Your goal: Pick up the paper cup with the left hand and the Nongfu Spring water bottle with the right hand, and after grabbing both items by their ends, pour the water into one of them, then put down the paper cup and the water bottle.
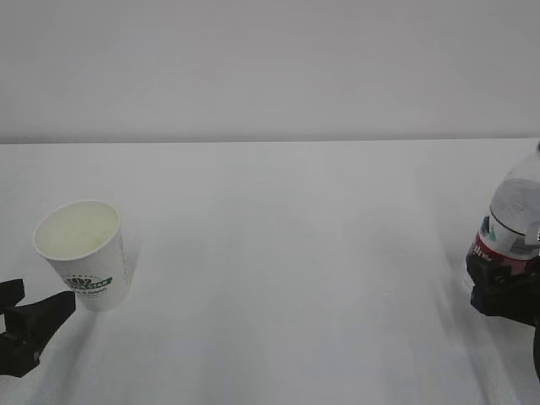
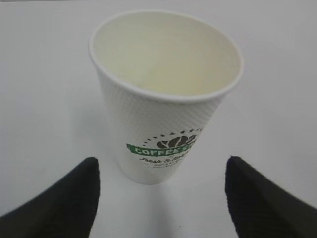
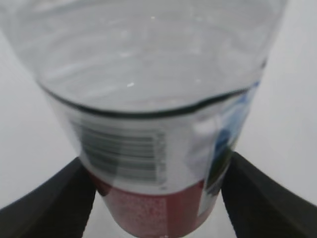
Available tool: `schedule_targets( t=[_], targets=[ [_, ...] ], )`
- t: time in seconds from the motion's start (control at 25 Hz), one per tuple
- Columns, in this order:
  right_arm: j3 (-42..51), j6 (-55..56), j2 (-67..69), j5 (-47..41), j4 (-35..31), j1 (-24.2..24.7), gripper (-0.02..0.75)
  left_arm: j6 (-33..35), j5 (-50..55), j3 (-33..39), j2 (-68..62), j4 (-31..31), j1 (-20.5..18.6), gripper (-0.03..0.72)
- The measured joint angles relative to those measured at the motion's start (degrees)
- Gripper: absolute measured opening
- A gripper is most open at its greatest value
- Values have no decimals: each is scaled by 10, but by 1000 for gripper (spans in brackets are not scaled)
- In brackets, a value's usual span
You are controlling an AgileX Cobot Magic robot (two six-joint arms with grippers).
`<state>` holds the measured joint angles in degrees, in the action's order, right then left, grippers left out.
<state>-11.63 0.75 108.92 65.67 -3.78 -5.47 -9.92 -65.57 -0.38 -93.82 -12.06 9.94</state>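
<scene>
A white paper cup (image 1: 83, 253) with a green round logo is seen standing upright on the white table (image 1: 287, 270), at the left side of the exterior view. The cup looks cream inside; whether water is in it cannot be told. The left gripper (image 1: 38, 319) is seen at the lower left corner of that view, low on the table and just beside the bottom of the cup. In the left wrist view the cup (image 2: 166, 94) fills the middle of the frame, and the two black fingers (image 2: 59, 203) are seen at the lower corners, spread wide apart, with bare table between each finger and the cup. The cup is not touched by them. At the far right edge of the exterior view the Nongfu Spring water bottle (image 1: 515, 211) is seen, clear on top with a red-and-white label lower down. The right gripper (image 1: 504, 283) is placed around its lower part. In the right wrist view the bottle (image 3: 148, 99) is seen very close, with clear water (image 3: 143, 54) inside, and its red label part is pressed between the two black fingers (image 3: 257, 198).
</scene>
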Motion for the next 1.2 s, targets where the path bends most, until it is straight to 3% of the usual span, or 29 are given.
schedule_targets(
  t=[0.4, 0.68, 1.2],
  targets=[
    [-32, 3, 0, -4, -1, 0, 592, 0, -1, 0, 0, -3, 0, 598],
    [-40, 17, 0, -1, -8, 0, 669, 0, -2, 0, 0, -3, 0, 598],
    [-105, 17, 3, 0, -12, 0, 671, 0, -2, 0, 0, -3, 0, 596]
  ],
)
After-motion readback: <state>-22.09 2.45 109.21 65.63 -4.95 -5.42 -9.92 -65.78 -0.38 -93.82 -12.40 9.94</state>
